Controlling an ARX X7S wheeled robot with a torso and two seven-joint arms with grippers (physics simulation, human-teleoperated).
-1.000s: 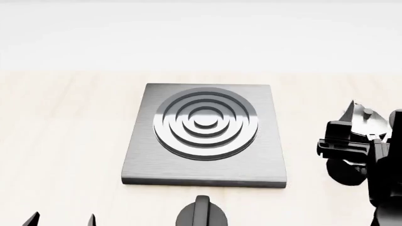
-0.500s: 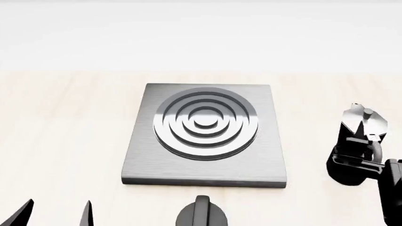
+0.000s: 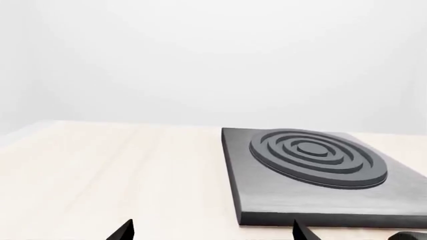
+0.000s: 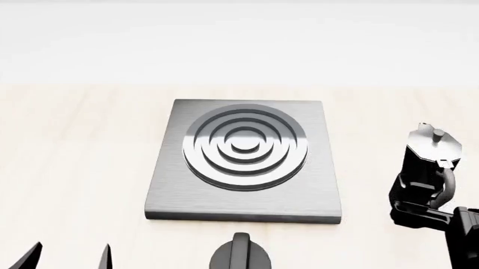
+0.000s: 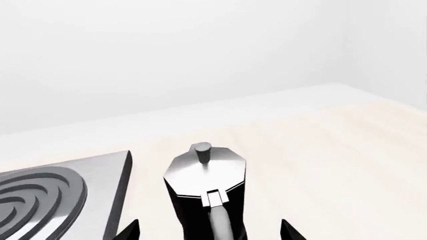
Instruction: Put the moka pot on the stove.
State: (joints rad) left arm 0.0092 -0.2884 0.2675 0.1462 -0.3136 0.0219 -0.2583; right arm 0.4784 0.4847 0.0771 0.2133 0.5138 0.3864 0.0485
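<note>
The moka pot (image 4: 425,157), glossy black with a silvery lid and knob, stands upright on the pale table to the right of the stove (image 4: 243,196). The stove is a grey square slab with concentric rings. My right gripper (image 4: 420,216) is just on the near side of the pot. In the right wrist view the right gripper (image 5: 208,231) is open, its fingertips (image 5: 130,231) on either side of the pot (image 5: 203,175), with gaps showing on both sides. My left gripper (image 4: 69,256) is open and empty at the near left, short of the stove (image 3: 313,170).
A round black knob with a ridge (image 4: 239,255) sits in front of the stove's near edge. The pale wooden table (image 4: 75,145) stretches left of the stove, with a white wall behind it. The stove's corner shows in the right wrist view (image 5: 80,175).
My right gripper has drawn back toward the near edge, uncovering the moka pot, which has stayed in place. My left fingertips rose slightly, then sank again.
</note>
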